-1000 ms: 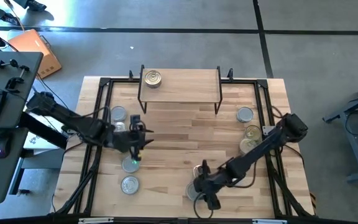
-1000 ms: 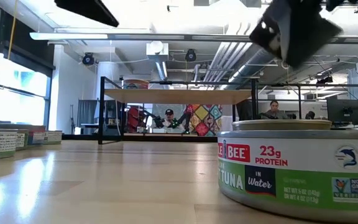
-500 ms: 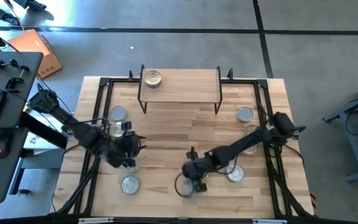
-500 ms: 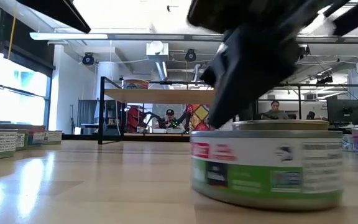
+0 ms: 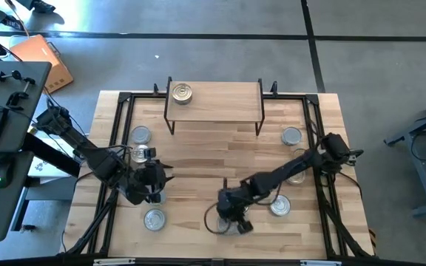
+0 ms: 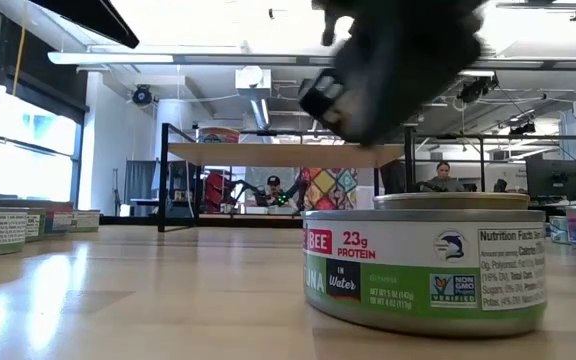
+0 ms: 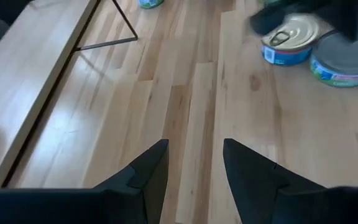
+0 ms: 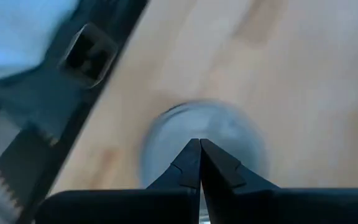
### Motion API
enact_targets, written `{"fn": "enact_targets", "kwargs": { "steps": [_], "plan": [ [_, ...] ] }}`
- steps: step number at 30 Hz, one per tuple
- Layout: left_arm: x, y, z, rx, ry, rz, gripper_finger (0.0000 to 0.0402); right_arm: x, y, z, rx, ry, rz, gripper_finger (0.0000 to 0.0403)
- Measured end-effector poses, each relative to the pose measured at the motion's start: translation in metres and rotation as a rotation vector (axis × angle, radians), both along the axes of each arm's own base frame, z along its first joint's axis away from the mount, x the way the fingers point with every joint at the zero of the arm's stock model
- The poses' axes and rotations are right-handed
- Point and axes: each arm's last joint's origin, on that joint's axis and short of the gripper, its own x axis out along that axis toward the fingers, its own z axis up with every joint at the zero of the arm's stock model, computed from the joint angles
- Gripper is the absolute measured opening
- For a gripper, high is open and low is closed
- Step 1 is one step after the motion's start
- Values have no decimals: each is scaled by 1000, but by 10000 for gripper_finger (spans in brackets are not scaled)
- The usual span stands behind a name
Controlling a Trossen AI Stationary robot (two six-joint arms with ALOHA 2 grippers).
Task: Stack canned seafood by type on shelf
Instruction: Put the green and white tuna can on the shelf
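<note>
The shelf (image 5: 214,94) stands at the table's far middle with one tin (image 5: 180,93) on its top. More canned seafood lies on the table: a green-labelled tuna tin (image 6: 426,268) near the front edge, with my right gripper (image 8: 199,148) shut just above its lid (image 8: 204,146). In the low view a gap shows between the gripper (image 6: 393,70) and the tin. My left gripper (image 7: 191,163) stands open high over the table at the left (image 5: 154,181), bare wood between its fingers.
Loose tins lie at the left (image 5: 140,135) (image 5: 154,219) and right (image 5: 291,136) (image 5: 280,206). A gold-lidded tin (image 7: 293,38) and a grey-lidded one (image 7: 347,59) sit ahead of the left gripper. A black frame (image 5: 117,148) rims the table.
My right gripper has swung from the near edge toward the table's left and a little farther in. The tuna tin has slid sideways along the table and turned, showing another part of its label. My left gripper has drawn slightly toward the near-left.
</note>
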Motion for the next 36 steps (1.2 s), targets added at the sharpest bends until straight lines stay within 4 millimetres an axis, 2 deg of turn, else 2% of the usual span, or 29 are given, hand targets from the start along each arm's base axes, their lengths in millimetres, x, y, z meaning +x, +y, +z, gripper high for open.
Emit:
{"fn": "enact_targets", "kwargs": {
  "steps": [3, 6, 14, 23, 32, 36],
  "plan": [
    [5, -4, -7, 42, 12, 14, 145, -10, 9, -10, -29, 30, -7, 0],
    [12, -9, -16, 73, 26, 23, 145, -14, 5, -19, -90, 42, -77, 0],
    [29, -21, -32, 119, 44, -29, 145, 5, -21, -19, -157, -116, -156, 0],
    [41, -26, -42, 122, 57, -63, 145, 28, -59, -36, -182, -162, -216, 0],
    [43, -26, -45, 107, 49, -59, 145, 37, -83, -35, -358, -247, -437, 0],
    [43, -23, -63, 73, -5, -93, 145, 38, -92, -33, -387, -255, -492, 0]
  ]
}}
